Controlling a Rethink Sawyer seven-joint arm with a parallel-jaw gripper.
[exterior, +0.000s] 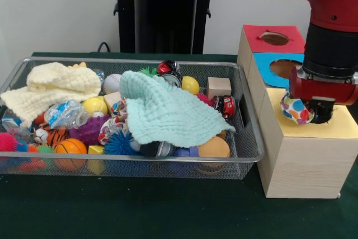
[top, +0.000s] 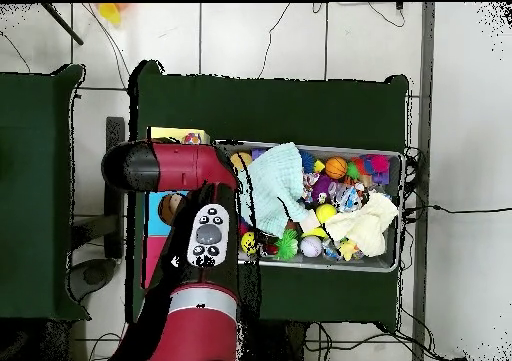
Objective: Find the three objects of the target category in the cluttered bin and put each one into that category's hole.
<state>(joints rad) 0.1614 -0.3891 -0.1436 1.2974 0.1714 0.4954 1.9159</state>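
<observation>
My gripper (exterior: pixel 306 109) hangs over the hole of the yellow-topped box (exterior: pixel 341 130), at the right end of the front view. It is shut on a white wrapper with multicolour dots (exterior: pixel 295 110), held at the hole's mouth. The wire mesh bin (exterior: pixel 168 160) lies to the left, full of toys. A clear plastic bottle with a blue and white label (exterior: pixel 65 113) lies in its left part below the cream cloth. A dotted white piece (exterior: pixel 109 129) shows beside the mint cloth; I cannot tell if it is a wrapper. In the overhead view my arm (top: pixel 205 237) hides the gripper; the bin (top: pixel 395 265) lies to its right.
A mint waffle cloth (exterior: pixel 162 113) covers the bin's middle, and a cream waffle cloth (exterior: pixel 53 88) lies at its left end. Balls, a wooden cube (exterior: pixel 218 87) and crushed drink cans fill the rest. A blue-topped box (exterior: pixel 282 66) and a red-topped box (exterior: pixel 274 38) stand behind the yellow one.
</observation>
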